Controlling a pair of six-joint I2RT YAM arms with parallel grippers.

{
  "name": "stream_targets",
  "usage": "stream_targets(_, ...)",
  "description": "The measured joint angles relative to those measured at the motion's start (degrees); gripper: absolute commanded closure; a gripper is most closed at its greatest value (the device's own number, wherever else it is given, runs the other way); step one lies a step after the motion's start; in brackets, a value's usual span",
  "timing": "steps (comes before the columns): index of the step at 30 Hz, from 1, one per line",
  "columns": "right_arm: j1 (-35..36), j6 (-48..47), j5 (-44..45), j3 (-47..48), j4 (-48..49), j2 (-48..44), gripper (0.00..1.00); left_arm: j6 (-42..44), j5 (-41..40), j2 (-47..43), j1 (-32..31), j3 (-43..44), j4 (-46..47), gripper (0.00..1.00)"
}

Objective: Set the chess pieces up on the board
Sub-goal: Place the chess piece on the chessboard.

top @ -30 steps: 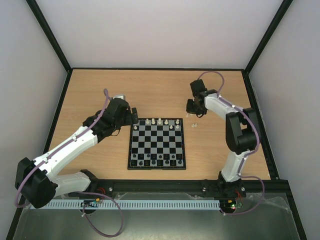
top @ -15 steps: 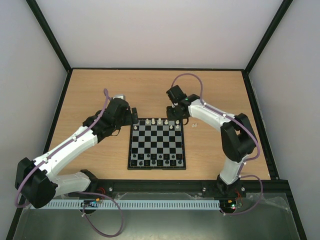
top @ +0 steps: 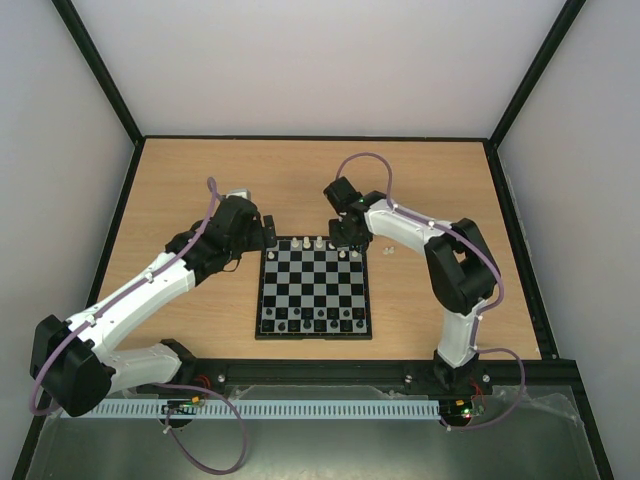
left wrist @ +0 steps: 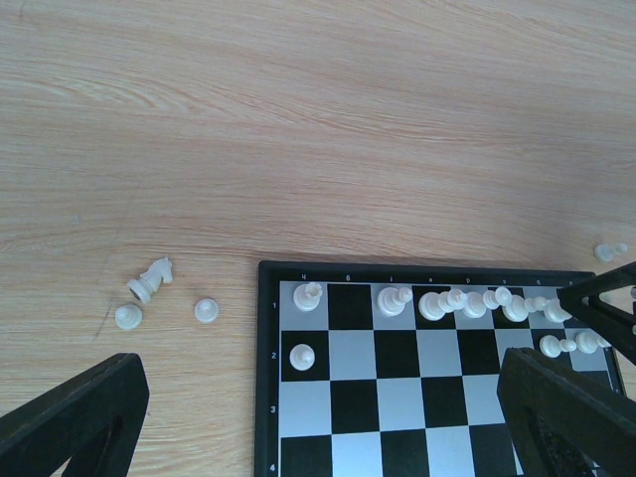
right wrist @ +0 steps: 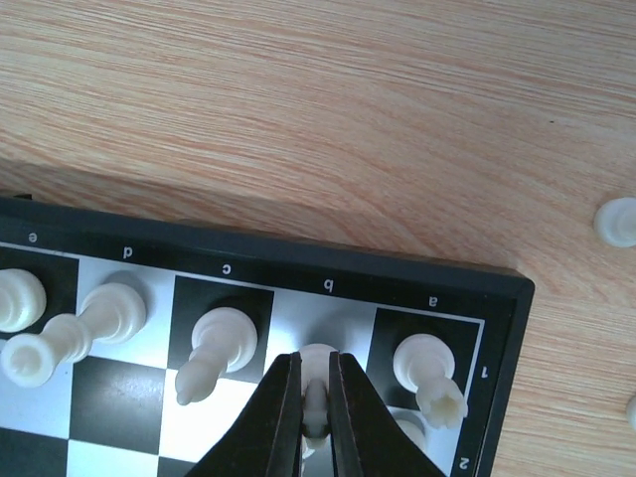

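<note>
The board lies mid-table, with whitish chess pieces along its far row and black ones on the near rows. My right gripper hovers over the far right corner. In the right wrist view it is shut on a whitish piece, whose base is at the b1 square between a rook and a bishop. My left gripper is open and empty at the board's far left corner. A rook and a pawn stand there.
Three loose whitish pieces lie on the table left of the board: a toppled knight and two pawns. More loose pieces lie right of the board. Black frame rails edge the table.
My right arm has swung left, from the loose pieces beside the board to over the board's far row, carrying a whitish piece. The left arm has not moved.
</note>
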Motion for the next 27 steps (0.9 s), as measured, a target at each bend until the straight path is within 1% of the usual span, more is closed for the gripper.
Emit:
stream_targets(7, 0.00, 0.00, 0.39, 1.01, 0.04, 1.92, 0.92, 0.00, 0.00, 0.00, 0.00, 0.00, 0.00, 0.01)
stream_targets(11, 0.00, 0.04, 0.39, 1.03, 0.07, 2.01, 0.85, 0.00, -0.02, 0.00, 0.00, 0.00, 0.00, 0.01)
stream_targets(18, 0.00, 0.07, 0.44, 1.42, 0.07, 2.03, 0.81, 0.00, -0.02, 0.00, 0.00, 0.00, 0.00, 0.01)
stream_targets(20, 0.00, 0.04, 0.44, 1.53, 0.07, 2.03, 0.77, 0.00, -0.02, 0.00, 0.00, 0.00, 0.00, 0.00)
stream_targets(24, 0.02, 0.15, 0.35, 1.62, 0.04, 1.75, 0.65, 0.00, -0.02, 0.00, 0.02, -0.02, 0.02, 0.01)
stream_targets(25, 0.02, 0.11, 0.33, 1.62, 0.04, 1.44, 0.61, 0.00, -0.02, 0.00, 0.07, -0.07, 0.09, 0.00)
stream_targets(27, 0.00, 0.13, 0.26, 1.64, -0.02, -0.15, 0.51, 0.00, 0.00, 0.00, 0.35, -0.28, 0.46, 0.00)
